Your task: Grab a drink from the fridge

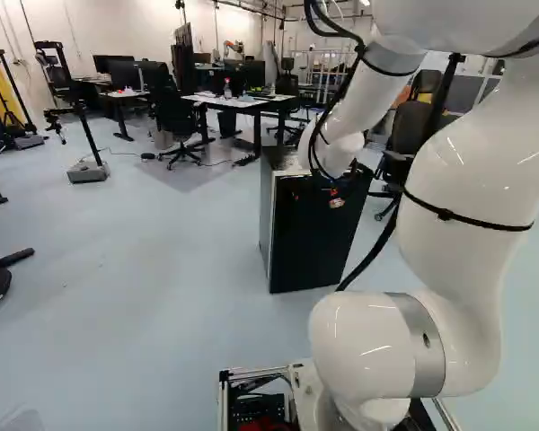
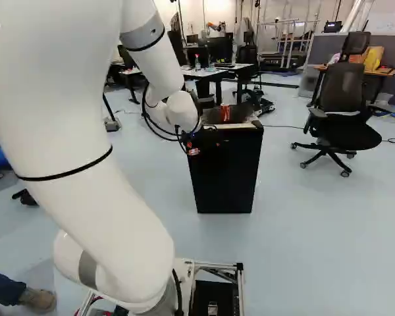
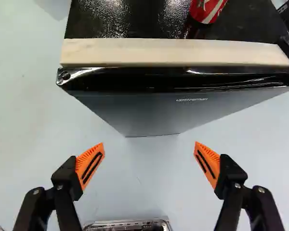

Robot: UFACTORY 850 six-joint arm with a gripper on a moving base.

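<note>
Fridge (image 2: pixel 225 172), middle of the right base view, appears closed; gripper (image 3: pixel 150 143) wide and empty; access and retrieval outstanding.

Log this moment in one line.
gripper open, nothing held | black fridge ahead, door looks shut | wooden strip along top front edge | red can on top | no drink grabbed

See a black swivel chair (image 2: pixel 341 92) on casters at two o'clock in the right base view, with something yellow (image 2: pixel 374 58) beyond. In the left base view, find a desk (image 1: pixel 242 103) at eleven o'clock bearing a spray bottle (image 1: pixel 227 90), a tripod (image 1: pixel 13 90) at ten, and a pole stand (image 1: pixel 88 172) between nine and ten.
</note>
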